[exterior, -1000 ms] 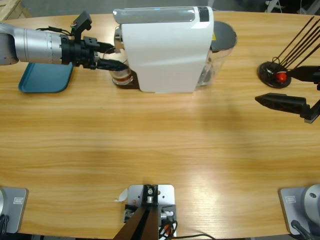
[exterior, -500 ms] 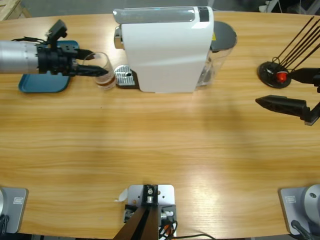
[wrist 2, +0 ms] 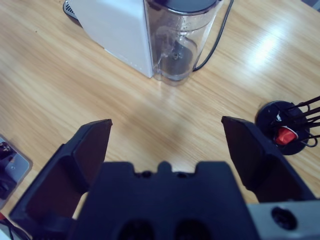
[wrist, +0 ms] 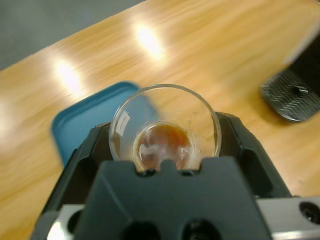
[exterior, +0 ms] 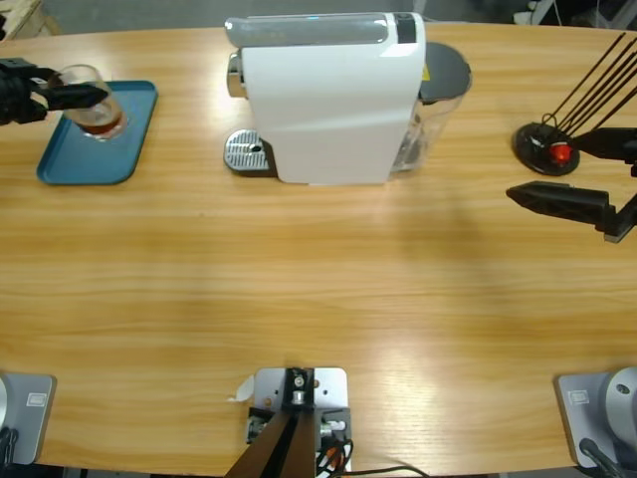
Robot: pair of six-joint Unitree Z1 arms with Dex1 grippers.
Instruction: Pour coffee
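surface [exterior: 318, 289] pale honey wood, fine lengthwise grain; tray [exterior: 70, 164] teal blue; glass [exterior: 88, 97] clear, coffee [wrist: 162, 142] dark reddish brown in its base; coffee machine [exterior: 328, 100] white body, silver-grey top strip, dark grey lid [exterior: 446, 70] over clear water tank [wrist 2: 177, 42]; drip grate [exterior: 247, 152] silver, perforated; capsule stand [exterior: 545, 149] black base, thin black rods, one orange-red capsule [exterior: 560, 152]; left gripper [wrist: 165, 150] black; right gripper [wrist 2: 167, 145] black; cable [wrist 2: 215, 37] black

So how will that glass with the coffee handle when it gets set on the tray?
The glass is clear and smooth, so probably slippery and breakable. Only a shallow coffee layer shows, so it is likely light, with little to spill.
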